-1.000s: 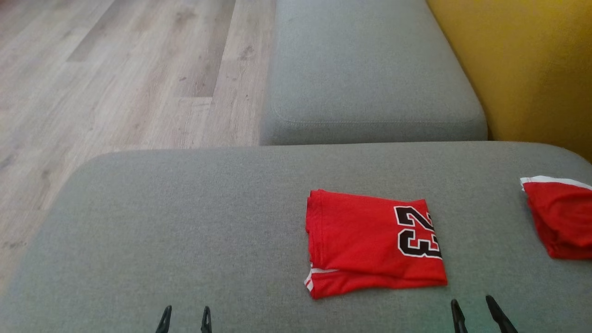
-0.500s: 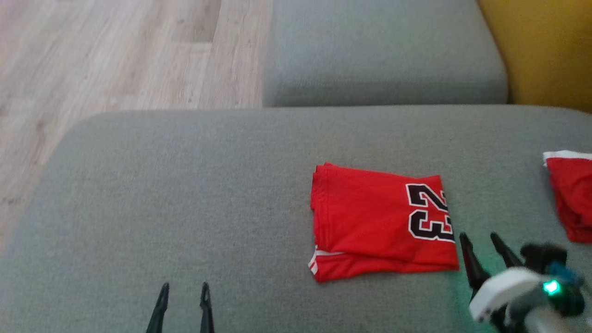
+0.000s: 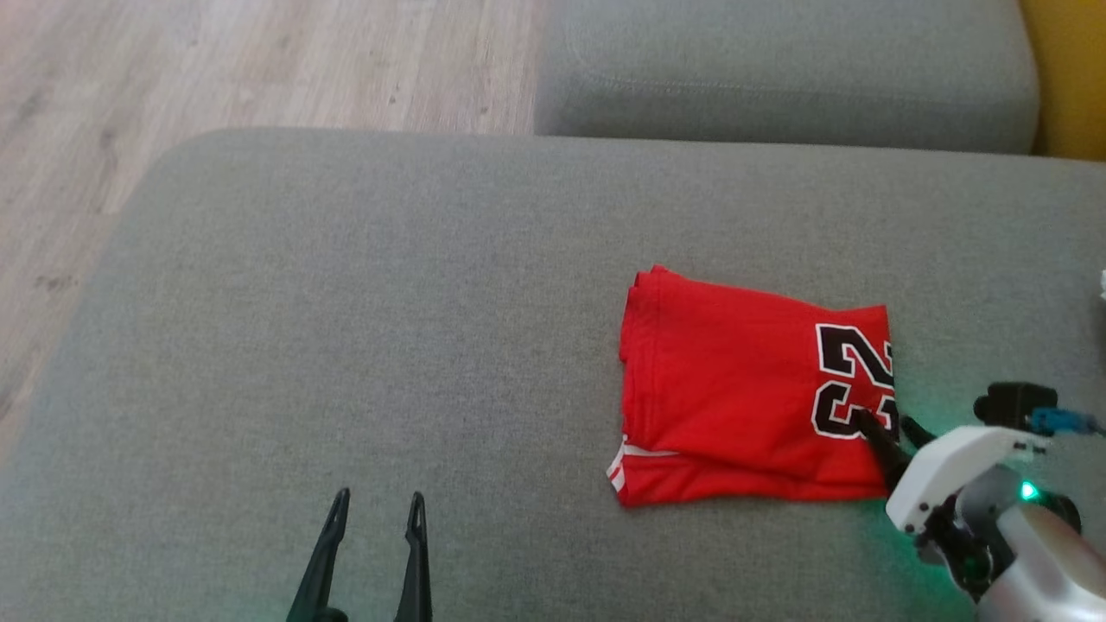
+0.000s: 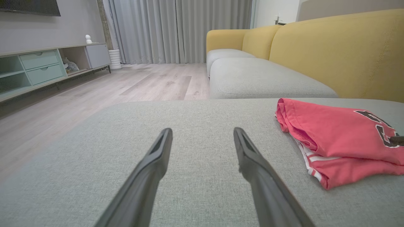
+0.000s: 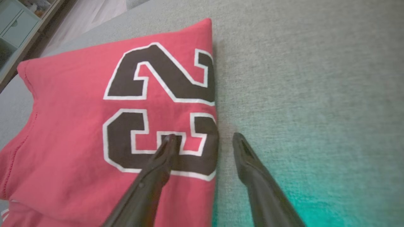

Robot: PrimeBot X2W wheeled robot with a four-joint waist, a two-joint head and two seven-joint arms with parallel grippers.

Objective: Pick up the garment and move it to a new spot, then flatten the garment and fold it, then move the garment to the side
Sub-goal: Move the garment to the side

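Left side: left gripper low at the near edge of the grey cushion, fingers spread apart, nothing between them; only bare upholstery ahead of it in the left wrist view, so it looks idle; wood floor beyond the cushion's far left corner. Centre-right: garment, a red jersey, lies on the same cushion as a compact rectangle in several layers; a white-striped hem peeks out at its near-left corner, and the black numeral 23 faces up along its right edge. Progress, judged from the lie of the cloth: edges are stacked and roughly squared, so flattening and folding appear done; what looks to be left is the last step, shifting the folded garment to the side; it is not lifted and not gripped by anything. Right side: right gripper sits at the garment's near-right corner, open and empty; in the right wrist view its fingers straddle the cloth's right edge, one fingertip over the lower digit, the other over bare cushion just beside the edge; whether either tip presses on the fabric cannot be told. Garment therefore lies mostly to the left of this gripper and a little beyond it, and well apart from the left gripper. Far right: yellow sofa back.
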